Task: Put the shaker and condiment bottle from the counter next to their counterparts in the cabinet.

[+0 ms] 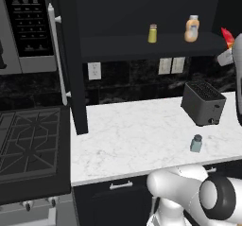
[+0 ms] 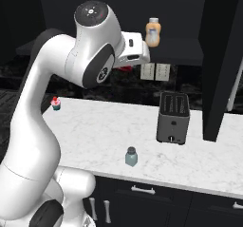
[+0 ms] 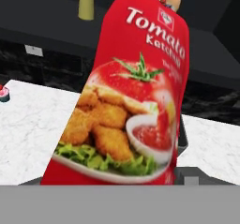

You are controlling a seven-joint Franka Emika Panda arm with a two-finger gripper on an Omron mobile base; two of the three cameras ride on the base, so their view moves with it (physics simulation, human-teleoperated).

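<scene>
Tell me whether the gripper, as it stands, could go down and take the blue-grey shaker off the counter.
Probably not yet: the gripper is up by the cabinet shelf with the red ketchup bottle in its jaws. The shaker itself stands alone on the counter, nothing crowding it.

Even, flat rendered light falls across the white marble tabletop (image 1: 142,130), where the toaster (image 1: 204,104) and blue-grey shaker (image 1: 196,143) cast only faint, soft shadows. The black cabinet (image 1: 142,17) interior stays dim (its shelf nearly lost). All three views are coarse and slightly soft, without glare.
</scene>
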